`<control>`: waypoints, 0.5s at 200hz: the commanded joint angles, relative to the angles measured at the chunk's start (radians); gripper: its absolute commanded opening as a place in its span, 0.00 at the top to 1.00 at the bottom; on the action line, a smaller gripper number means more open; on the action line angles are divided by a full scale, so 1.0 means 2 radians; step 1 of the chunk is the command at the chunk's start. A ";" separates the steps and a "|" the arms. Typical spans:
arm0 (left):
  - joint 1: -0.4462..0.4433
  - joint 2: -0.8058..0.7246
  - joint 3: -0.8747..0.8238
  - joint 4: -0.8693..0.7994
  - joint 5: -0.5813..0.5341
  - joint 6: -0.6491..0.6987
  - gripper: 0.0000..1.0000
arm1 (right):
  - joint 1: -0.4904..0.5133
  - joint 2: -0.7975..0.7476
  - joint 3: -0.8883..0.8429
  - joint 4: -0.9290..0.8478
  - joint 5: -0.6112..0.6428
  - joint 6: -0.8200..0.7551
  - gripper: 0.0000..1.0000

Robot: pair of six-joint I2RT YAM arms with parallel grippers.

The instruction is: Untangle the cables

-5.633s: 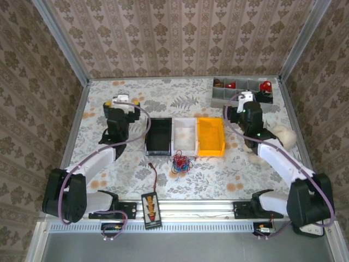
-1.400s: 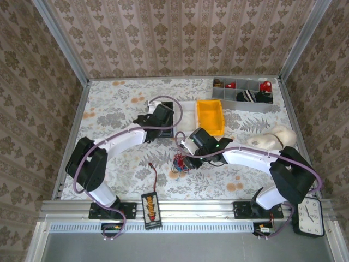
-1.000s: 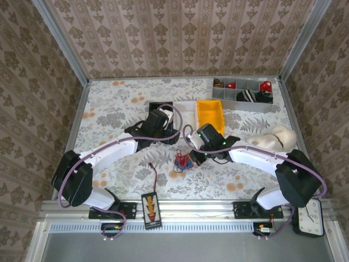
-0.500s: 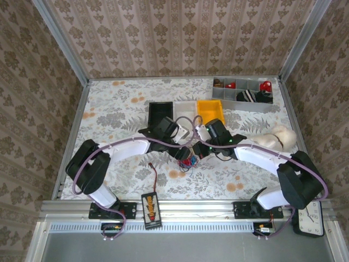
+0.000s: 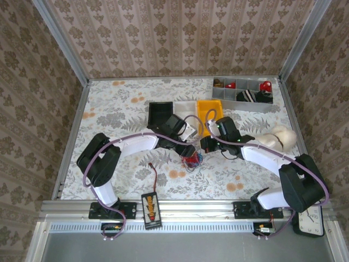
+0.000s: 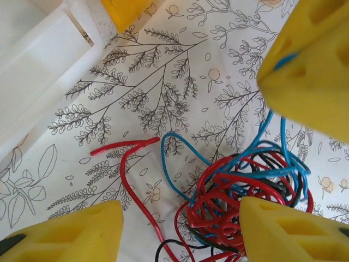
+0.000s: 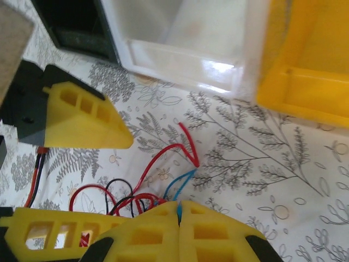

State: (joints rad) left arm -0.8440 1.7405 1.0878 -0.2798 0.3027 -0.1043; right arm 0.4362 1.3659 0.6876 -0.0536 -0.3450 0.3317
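Observation:
The cables [image 5: 191,160] are a small tangle of red, blue and black wires on the floral table, just in front of the bins. In the left wrist view the cables [image 6: 245,185] lie between my left gripper's [image 6: 180,218] yellow fingers, which are open and straddle part of the tangle. My right gripper [image 7: 179,210] is shut on a blue wire of the cables [image 7: 180,185], whose red and black loops trail to the left. From above, the left gripper [image 5: 188,148] and right gripper [image 5: 203,147] meet over the tangle.
A black bin [image 5: 161,112], a white bin [image 5: 188,106] and a yellow bin [image 5: 210,109] stand just behind the tangle. The orange-black device [image 5: 151,209] with its lead lies at the near edge. A grey compartment tray [image 5: 242,95] sits back right, with a beige soft object [image 5: 275,136] nearby.
Both arms swung in from the sides to the tangle. The tangle has shifted slightly right, and the right gripper now pinches a blue wire.

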 commanded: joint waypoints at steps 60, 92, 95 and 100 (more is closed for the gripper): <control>-0.004 -0.042 -0.007 -0.001 -0.007 0.036 0.13 | -0.031 -0.003 -0.012 0.043 0.035 0.066 1.00; -0.004 -0.040 0.014 -0.012 0.027 0.039 0.13 | -0.047 -0.002 -0.022 0.056 0.047 0.091 1.00; -0.004 -0.037 0.017 -0.013 0.030 0.038 0.13 | -0.048 -0.001 -0.023 0.056 0.047 0.093 1.00; -0.004 -0.031 0.022 -0.012 0.035 0.036 0.13 | -0.052 0.000 -0.024 0.057 0.049 0.098 1.00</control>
State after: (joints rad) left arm -0.8440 1.6703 1.0866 -0.2844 0.3077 -0.0574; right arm 0.3618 1.3586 0.6662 0.0177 -0.2913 0.4580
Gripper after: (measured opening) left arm 0.866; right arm 0.046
